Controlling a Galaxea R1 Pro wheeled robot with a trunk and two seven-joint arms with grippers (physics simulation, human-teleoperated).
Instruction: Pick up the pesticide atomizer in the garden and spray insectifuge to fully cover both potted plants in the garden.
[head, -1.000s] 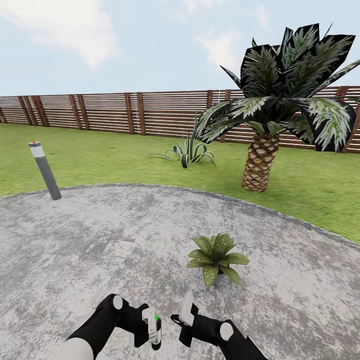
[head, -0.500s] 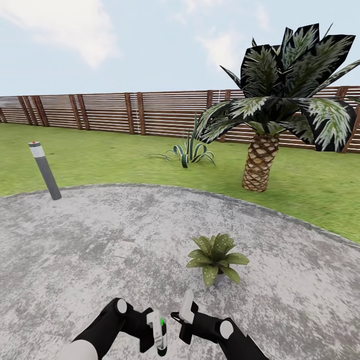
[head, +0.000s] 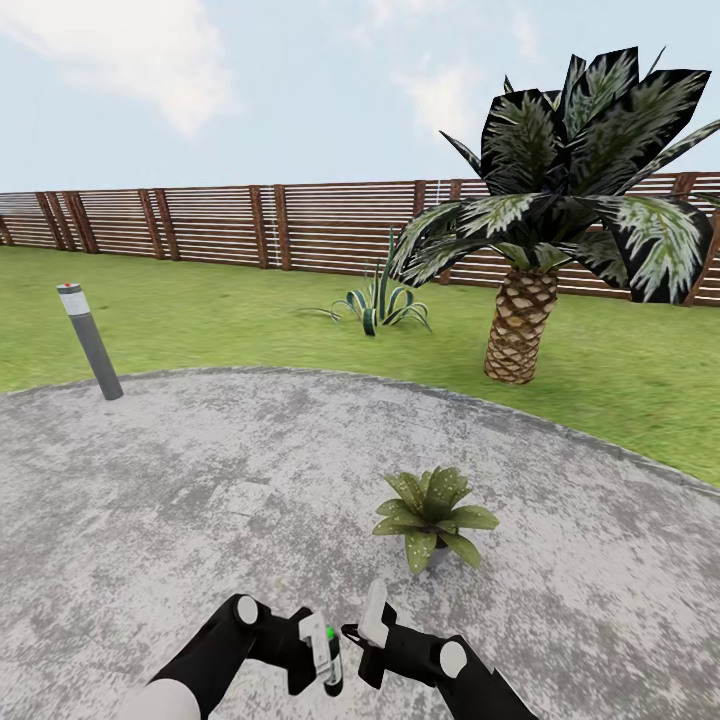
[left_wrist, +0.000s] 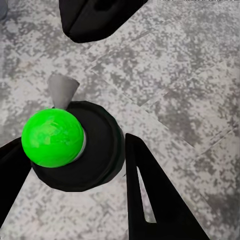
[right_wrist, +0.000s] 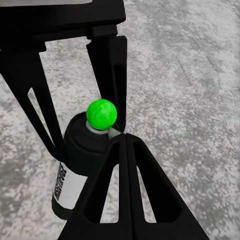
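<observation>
One broad round patio (head: 200, 480) of mottled grey paving takes up the lower part of the head view, bordered by green lawn (head: 230, 310) and, beyond that, a brown slatted fence (head: 210, 225). A big palm (head: 560, 200) with a scaly trunk stands in the grass on the right, a spiky striped plant (head: 380, 300) grows near the fence, and a short grey bollard lamp (head: 90, 342) leans at the patio's left edge. A single potted plant (head: 432, 515), a low rosette of speckled leaves, sits on the paving just ahead of the arms. The left gripper (head: 318, 655) is closed on the pesticide atomizer (head: 322, 652), a small white-bodied can with a black collar and a bright green cap; in the left wrist view its fingers (left_wrist: 150, 195) flank the can (left_wrist: 75, 145), seen from above. The right gripper (head: 368, 625) hangs just beside it with its jaws closed and nothing between them. In the right wrist view the left gripper's dark fingers (right_wrist: 125, 190) frame the atomizer (right_wrist: 87, 150), upright over the paving.
</observation>
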